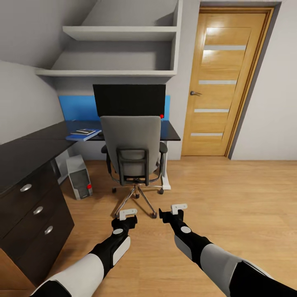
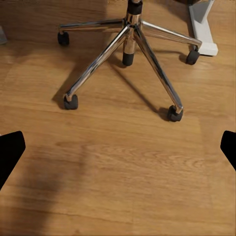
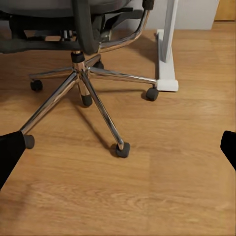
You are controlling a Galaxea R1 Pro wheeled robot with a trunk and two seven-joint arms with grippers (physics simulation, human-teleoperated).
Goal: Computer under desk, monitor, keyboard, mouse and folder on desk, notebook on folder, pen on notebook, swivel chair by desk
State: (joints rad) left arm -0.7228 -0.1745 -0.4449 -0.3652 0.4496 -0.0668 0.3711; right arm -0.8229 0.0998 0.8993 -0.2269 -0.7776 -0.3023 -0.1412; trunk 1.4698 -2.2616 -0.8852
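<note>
Swivel chair (image 1: 132, 154) at frame centre, back toward camera, pushed against desk (image 1: 171, 132). Monitor (image 1: 129, 100) upright on desk behind chair. Computer (image 1: 79, 176) on floor at left, beside desk. Blue folder (image 1: 82, 135) with notebook (image 1: 83, 132) on desk, left of chair. Left gripper (image 1: 128, 214) and right gripper (image 1: 179, 208) low in frame, fingers spread, empty, short of chair base (image 2: 129, 46).

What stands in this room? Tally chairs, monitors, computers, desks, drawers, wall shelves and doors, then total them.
Chair: 1
Monitor: 1
Computer: 1
Desk: 1
Drawers: 3
Wall shelves: 2
Door: 1
Total: 10
</note>
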